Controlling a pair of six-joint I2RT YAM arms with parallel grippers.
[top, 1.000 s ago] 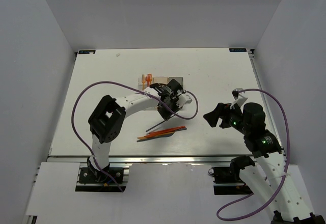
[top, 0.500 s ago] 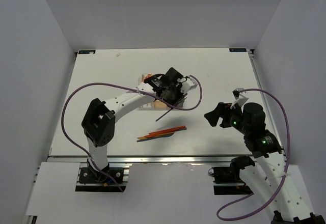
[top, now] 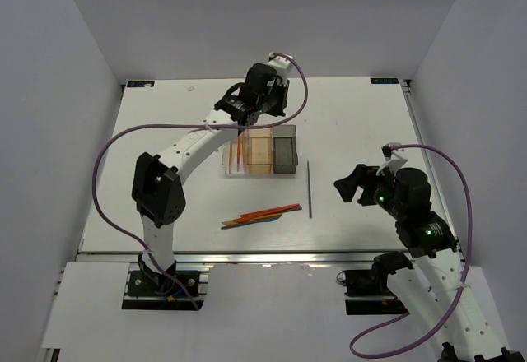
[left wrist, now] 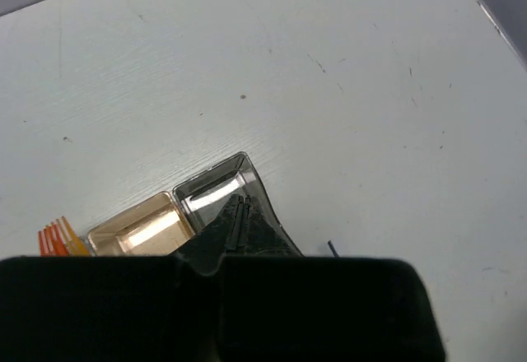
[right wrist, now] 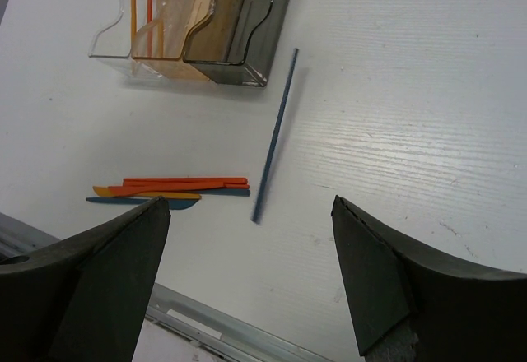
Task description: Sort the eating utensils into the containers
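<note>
Three bins stand in a row: clear (top: 234,155), tan (top: 259,150) and dark grey (top: 285,148). Orange utensils (top: 240,146) stand in the clear bin. A thin dark stick (top: 309,187) lies on the table right of the dark bin, also in the right wrist view (right wrist: 276,136). A pile of orange and dark utensils (top: 262,213) lies near the front. My left gripper (top: 254,113) is shut and empty, raised above the far side of the bins, its tips over the dark bin (left wrist: 216,187). My right gripper (top: 354,184) is open and empty, right of the stick.
In the right wrist view the pile (right wrist: 171,189) lies left of the stick's near end, and the bins (right wrist: 247,29) stand at the top. The metal rail of the table's front edge (top: 272,257) runs below the pile. White walls enclose the table.
My left gripper lifted the dark stick from beside the pile, then swung to the far side of the bins. The stick now lies on the table right of the dark bin. The right arm barely moved.
</note>
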